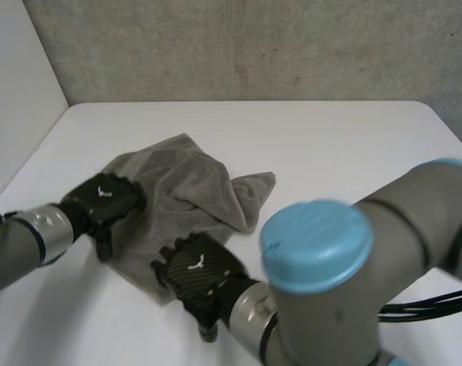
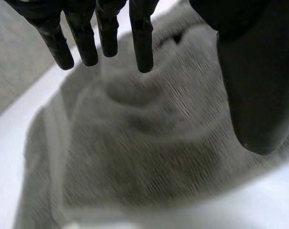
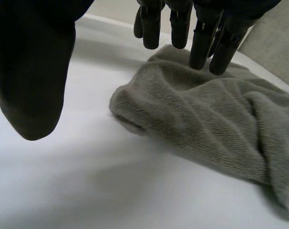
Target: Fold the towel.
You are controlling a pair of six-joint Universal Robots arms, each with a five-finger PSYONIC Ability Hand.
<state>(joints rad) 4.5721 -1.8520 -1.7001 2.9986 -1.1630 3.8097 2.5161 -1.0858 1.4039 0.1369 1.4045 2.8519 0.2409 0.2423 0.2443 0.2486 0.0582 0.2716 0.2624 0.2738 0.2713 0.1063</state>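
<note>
The grey towel (image 1: pixel 191 181) is being flanked, left hand (image 1: pixel 105 200) at nine o'clock, right hand (image 1: pixel 197 268) at six, fingers (image 3: pixel 201 43) apart, empty.

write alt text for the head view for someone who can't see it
A crumpled grey towel lies on a white table, with the black left hand at its left edge and the black right hand at its near edge. The right arm, grey with a light-blue cap, looms close at the near right.
</note>
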